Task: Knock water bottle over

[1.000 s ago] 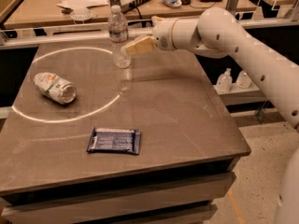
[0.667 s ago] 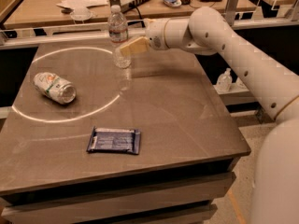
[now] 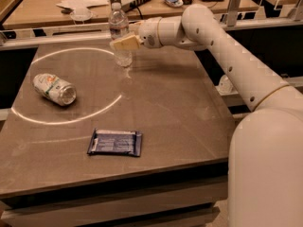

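The water bottle [image 3: 119, 30] is a tall clear ribbed bottle with a white cap and label. It stands upright at the far side of the brown table [image 3: 165, 108]. My gripper [image 3: 124, 44] is at the end of the white arm reaching in from the right. Its tan fingers [image 3: 126, 43] overlap the bottle's middle, right against it.
A silver can [image 3: 54, 89] with a green-orange label lies on its side at the left. A dark blue snack packet [image 3: 115, 142] lies flat near the front edge. A bright light ring crosses the table's left half. A cluttered desk [image 3: 90, 1] stands behind.
The arm has swung left and the gripper has closed in on the bottle's middle. The bottle still stands upright. The can and packet have not moved.
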Controlling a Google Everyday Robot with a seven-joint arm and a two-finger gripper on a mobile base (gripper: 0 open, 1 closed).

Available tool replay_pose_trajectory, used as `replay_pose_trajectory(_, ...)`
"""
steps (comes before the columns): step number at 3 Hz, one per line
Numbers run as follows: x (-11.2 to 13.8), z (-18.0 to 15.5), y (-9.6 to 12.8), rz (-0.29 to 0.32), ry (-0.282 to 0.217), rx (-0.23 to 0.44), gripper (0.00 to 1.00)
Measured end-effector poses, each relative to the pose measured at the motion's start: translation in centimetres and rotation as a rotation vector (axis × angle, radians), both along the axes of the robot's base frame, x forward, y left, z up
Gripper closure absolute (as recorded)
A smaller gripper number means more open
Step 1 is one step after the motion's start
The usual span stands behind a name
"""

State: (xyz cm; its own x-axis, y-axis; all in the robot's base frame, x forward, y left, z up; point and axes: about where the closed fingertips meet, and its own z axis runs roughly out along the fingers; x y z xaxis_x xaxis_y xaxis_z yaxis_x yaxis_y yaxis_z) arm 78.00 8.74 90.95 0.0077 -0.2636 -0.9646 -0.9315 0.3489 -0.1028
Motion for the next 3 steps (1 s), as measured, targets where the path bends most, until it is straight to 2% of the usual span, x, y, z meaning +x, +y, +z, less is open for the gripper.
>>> replay_pose_trajectory(1, -0.4, 0.6, -0.2, 0.028, -0.019, -0.018, 0.64)
replay_pose_trajectory(2, -1.5, 2.9, -2.2, -0.010, -0.104, -0.044, 0.86)
replay_pose_trajectory(3, -5.3, 4.2, -5.0, -0.022, -0.322, -0.324, 1.00)
